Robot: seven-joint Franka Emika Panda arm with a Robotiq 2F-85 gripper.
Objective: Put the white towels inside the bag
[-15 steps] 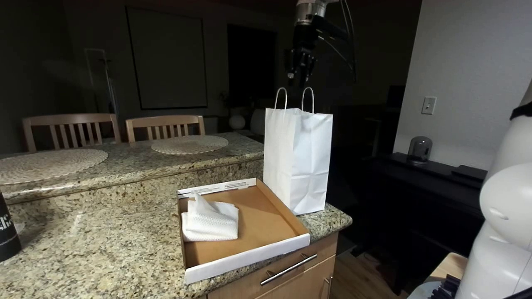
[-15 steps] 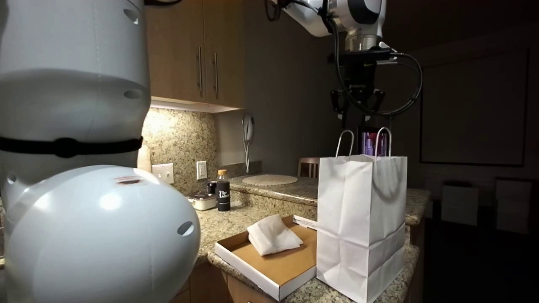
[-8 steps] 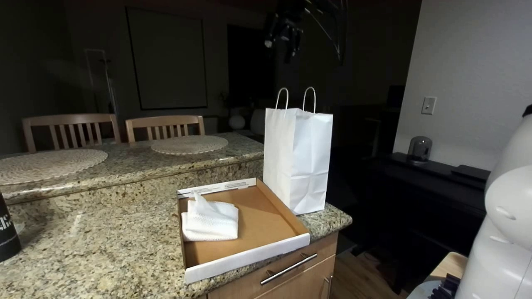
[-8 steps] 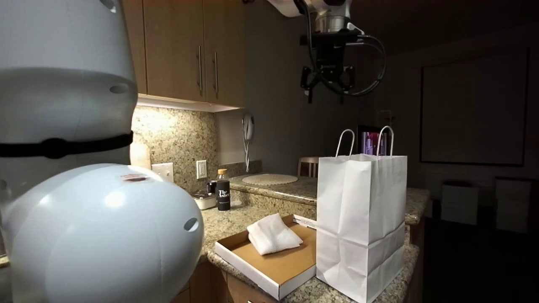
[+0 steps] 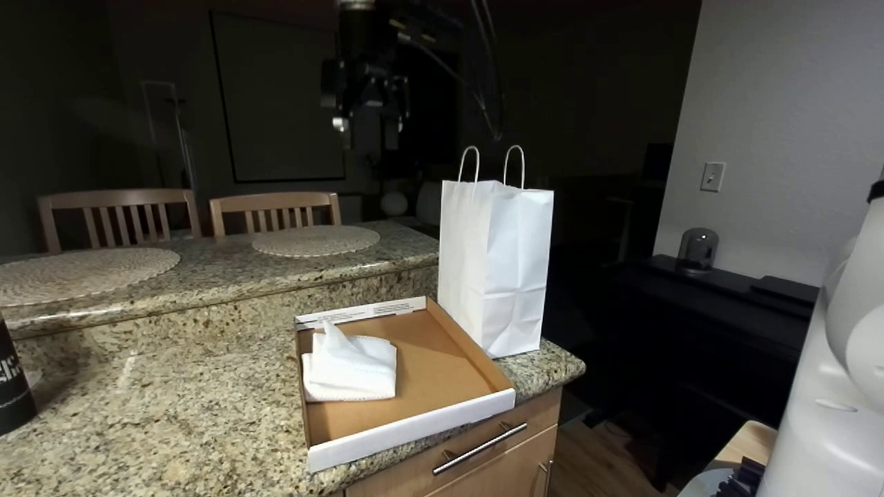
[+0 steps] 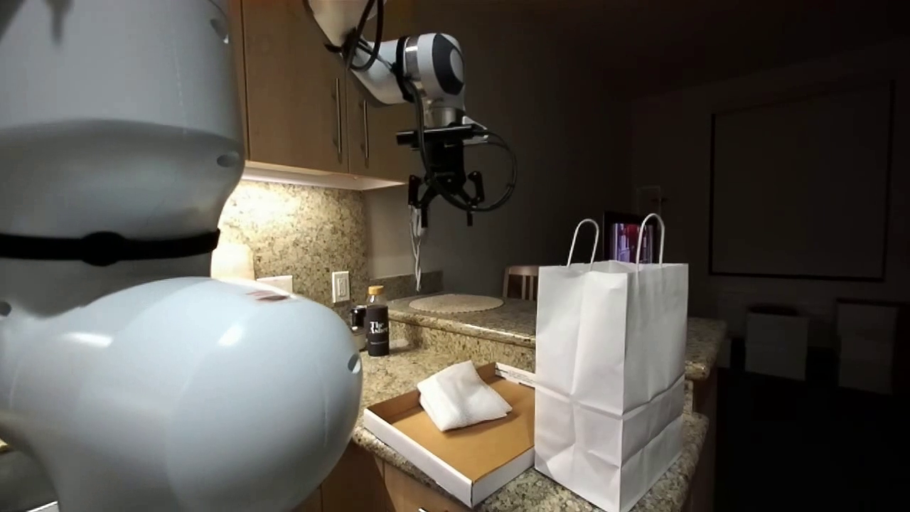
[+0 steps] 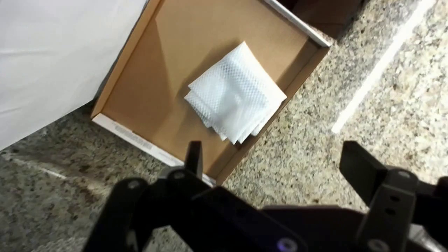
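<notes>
The fingers (image 7: pixel 360 171) hang well parted and empty above the bench (image 5: pixel 173 414), while the folded white towels (image 7: pixel 238 94), likely light and limp, so best pinched at their raised peak (image 5: pixel 334 341), lie in the shallow cardboard tray (image 7: pixel 140 70) beside the white paper bag (image 6: pixel 583 355).

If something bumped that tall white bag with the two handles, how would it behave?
The white bag would probably dent easily, as it looks papery and creased. It might tip, being taller than it is wide. A push outward could perhaps send it off the counter, since it stands near the edge.
</notes>
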